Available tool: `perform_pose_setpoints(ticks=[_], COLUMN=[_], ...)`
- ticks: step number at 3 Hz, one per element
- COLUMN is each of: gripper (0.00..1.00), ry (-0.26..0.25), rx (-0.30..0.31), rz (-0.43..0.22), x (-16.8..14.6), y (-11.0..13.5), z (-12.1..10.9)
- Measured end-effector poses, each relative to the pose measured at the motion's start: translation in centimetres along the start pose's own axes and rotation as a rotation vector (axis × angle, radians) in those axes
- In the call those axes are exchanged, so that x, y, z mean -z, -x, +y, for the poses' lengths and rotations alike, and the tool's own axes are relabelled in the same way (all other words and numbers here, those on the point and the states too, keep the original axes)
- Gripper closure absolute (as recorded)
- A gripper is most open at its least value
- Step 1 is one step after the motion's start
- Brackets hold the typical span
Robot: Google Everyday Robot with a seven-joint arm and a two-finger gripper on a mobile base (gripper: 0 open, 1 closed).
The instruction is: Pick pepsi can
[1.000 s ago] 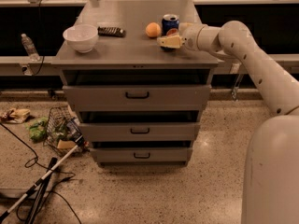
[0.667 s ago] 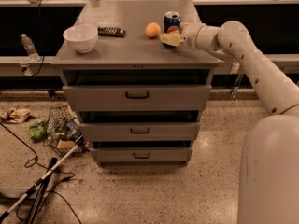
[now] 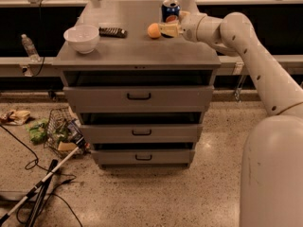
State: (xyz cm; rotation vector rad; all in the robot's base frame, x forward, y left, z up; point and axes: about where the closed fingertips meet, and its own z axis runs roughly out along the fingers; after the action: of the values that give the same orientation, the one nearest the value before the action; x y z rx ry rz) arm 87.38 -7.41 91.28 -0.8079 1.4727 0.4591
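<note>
Pepsi can [image 3: 170, 8]: one, near one orange [image 3: 153, 30], one bowl [image 3: 82, 38]; hand [image 3: 168, 30] beside it, grip unclear.

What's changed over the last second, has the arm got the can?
The gripper has moved up and slightly left in the view, now close beside the orange, and the pepsi can shows higher behind it too. Whether the can is gripped or lifted, I cannot tell. Orange, bowl and remote stayed put.

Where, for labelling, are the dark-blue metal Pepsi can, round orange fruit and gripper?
Pepsi can [image 3: 170, 9]: camera view, blue side.
Orange fruit [image 3: 153, 30]: camera view, middle.
Gripper [image 3: 169, 29]: camera view, tip, by the can.
</note>
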Motion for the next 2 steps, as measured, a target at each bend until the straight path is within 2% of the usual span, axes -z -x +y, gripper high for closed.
perform_pose_setpoints(ticks=[1,2], gripper=[1.0,1.0], ry=[0.055,0.096], rx=[0.044,0.044], rz=[-0.089,-0.149], x=[0.2,0.7], y=[6.2,9.6], z=[1.0,1.6])
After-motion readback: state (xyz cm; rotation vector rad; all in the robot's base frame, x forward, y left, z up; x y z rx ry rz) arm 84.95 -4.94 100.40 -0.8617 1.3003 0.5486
